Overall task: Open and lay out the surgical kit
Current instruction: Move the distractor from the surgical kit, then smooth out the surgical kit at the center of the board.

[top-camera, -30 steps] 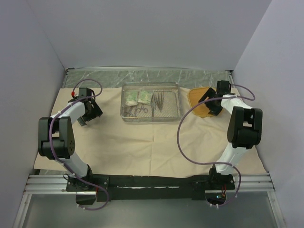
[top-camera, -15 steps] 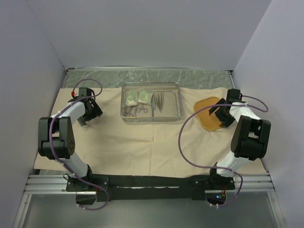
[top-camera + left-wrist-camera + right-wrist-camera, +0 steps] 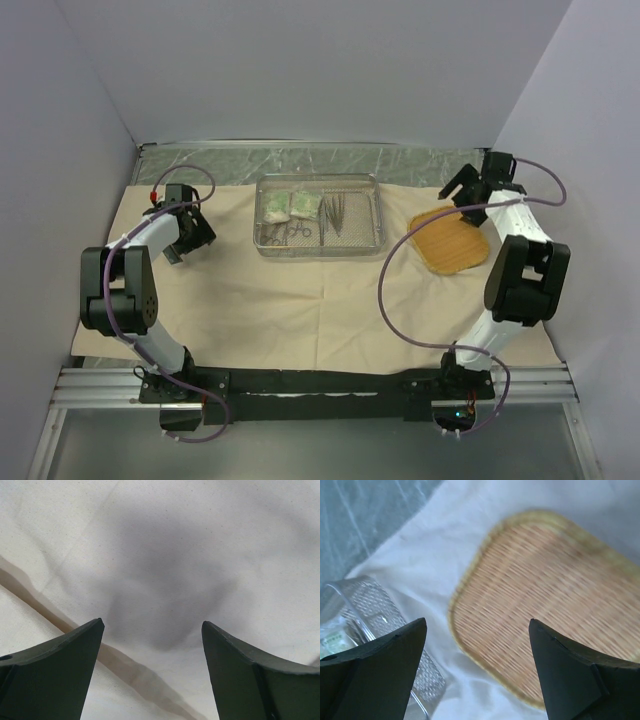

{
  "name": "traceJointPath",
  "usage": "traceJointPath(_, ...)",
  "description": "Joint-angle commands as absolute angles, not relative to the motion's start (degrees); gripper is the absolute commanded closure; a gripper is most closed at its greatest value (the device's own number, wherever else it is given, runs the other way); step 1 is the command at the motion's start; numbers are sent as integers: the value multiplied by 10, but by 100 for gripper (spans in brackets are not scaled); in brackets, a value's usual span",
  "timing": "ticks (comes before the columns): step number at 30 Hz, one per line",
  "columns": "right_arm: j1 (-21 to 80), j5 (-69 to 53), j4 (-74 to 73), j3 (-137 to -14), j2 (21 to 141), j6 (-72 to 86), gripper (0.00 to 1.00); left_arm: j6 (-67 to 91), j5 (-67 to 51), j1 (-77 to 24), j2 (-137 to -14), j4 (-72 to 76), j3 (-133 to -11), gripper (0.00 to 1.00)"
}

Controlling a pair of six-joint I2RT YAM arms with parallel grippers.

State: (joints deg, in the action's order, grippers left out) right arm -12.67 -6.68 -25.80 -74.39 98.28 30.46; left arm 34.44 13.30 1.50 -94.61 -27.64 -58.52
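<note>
Looking down from overhead: beige cloth (image 3: 300, 300) spread open and flat on the table, wire tray (image 3: 320, 252) standing on its far middle. Inside the tray, two green-white packets (image 3: 290, 206) at the far left, ring-handled forceps (image 3: 297, 232) just nearer than them, thin tweezers (image 3: 335, 213) lying side by side toward the right. Orange woven pad (image 3: 452, 243) flat on the cloth to the right of the tray, apart from it.

Right gripper (image 3: 462, 186) over the pad's far corner, near the cloth's back edge. Same right gripper (image 3: 476, 626) through its wrist camera: fingers spread wide, nothing between them, nothing held. Below the gap, the rounded corner of the pad (image 3: 555, 595) and a strip of bare cloth; at the left edge, a corner of the tray (image 3: 370, 600) with part of one packet showing through the mesh.

Left gripper (image 3: 178, 254) over bare cloth to the left of the tray, well apart from it. Left gripper (image 3: 152, 626) from its own camera: likewise wide open, gripping nothing. Casts a dark shadow on the cloth beneath, beside a crease (image 3: 60, 622) running slantwise. Cannot tell whether the fingertips touch the cloth.
</note>
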Motion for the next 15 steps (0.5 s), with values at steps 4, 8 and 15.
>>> traceJointPath(4, -127, -1, -276, -900, 1110, 273, 11, 332, 124, 13, -915, -263, -598, 13)
traceJointPath(8, -131, 47, -322, -1009, 1182, 230, 13, 328, 127, 13, -911, -255, -592, 13)
traceJointPath(15, -131, 64, -373, -1108, 1287, 166, 19, 323, 127, 13, -911, -246, -580, 13)
